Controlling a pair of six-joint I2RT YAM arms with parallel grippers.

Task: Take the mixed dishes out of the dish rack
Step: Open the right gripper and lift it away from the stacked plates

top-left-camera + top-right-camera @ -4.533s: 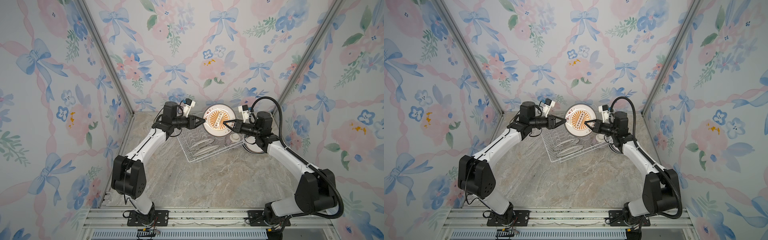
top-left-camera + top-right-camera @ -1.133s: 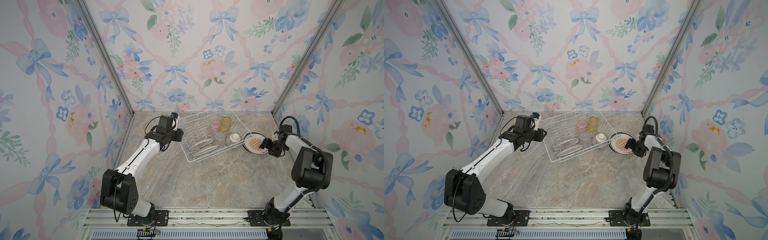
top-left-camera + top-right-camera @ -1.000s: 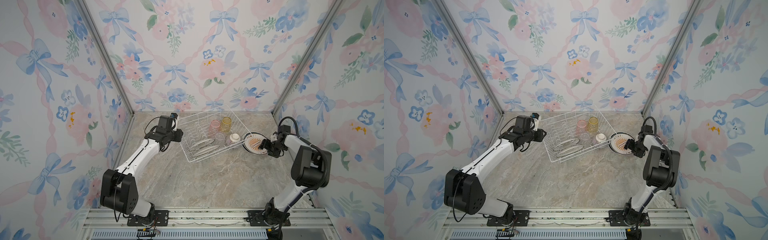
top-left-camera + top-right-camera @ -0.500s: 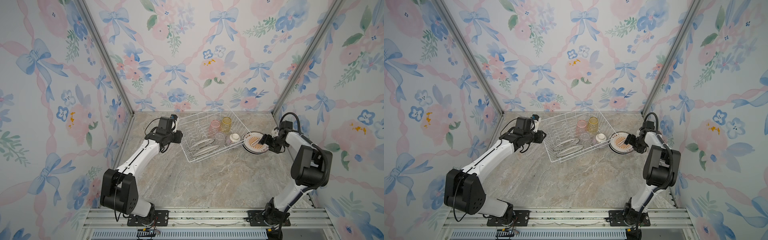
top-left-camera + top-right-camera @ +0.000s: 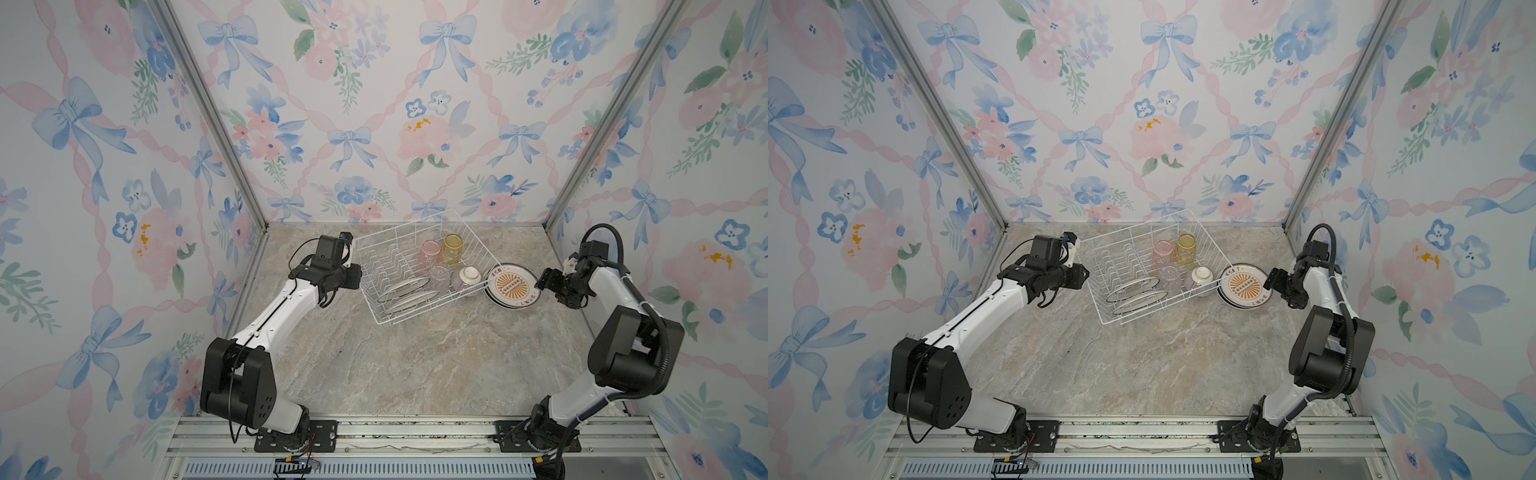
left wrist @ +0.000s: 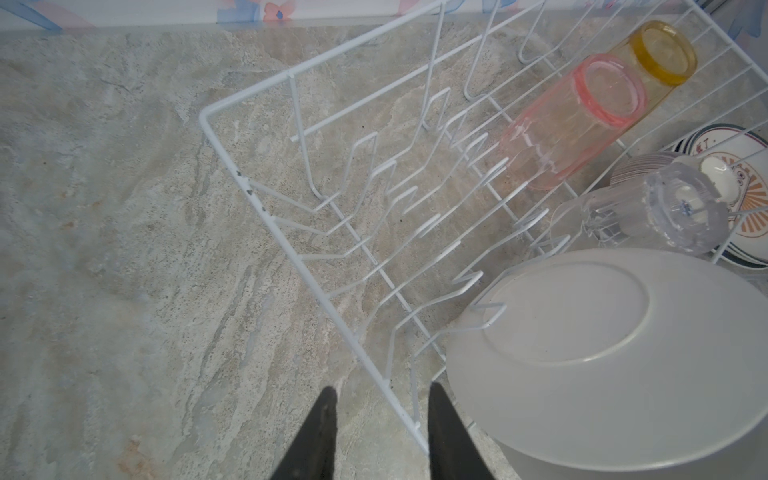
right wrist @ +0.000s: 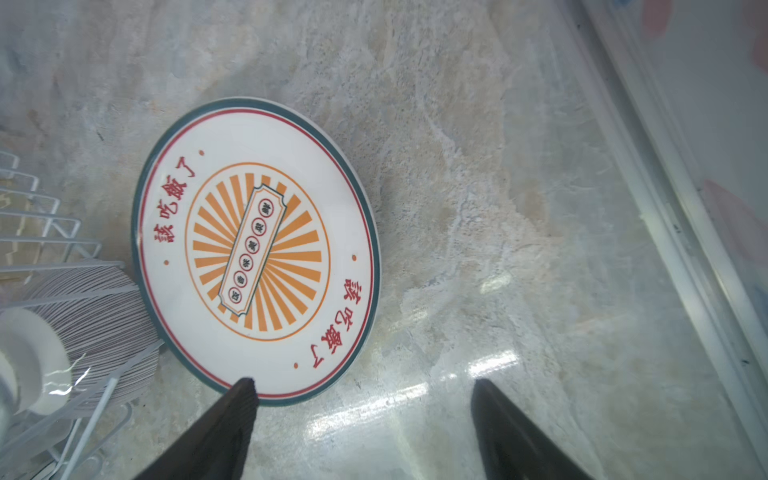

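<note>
- Back wall [image 5: 374, 104]: you face pale wallpaper printed with blue bows, pink ribbons and flowers.
- Side walls: you have the same paper at left [image 5: 83, 208] and right [image 5: 706, 166].
- Corner posts [image 5: 208, 112]: silver metal strips where your walls meet.
- Tabletop [image 5: 395, 365]: grey-beige marbled stone; note the bright glare [image 7: 490, 365] in the right wrist view.
- Front rails [image 5: 415, 432]: silver slotted metal beams along your near edge.

Orange sunburst fills the plate [image 7: 257, 249]; pink tumbler [image 6: 582, 120], yellow tumbler [image 6: 660, 54], white rack [image 6: 249, 191].
</note>
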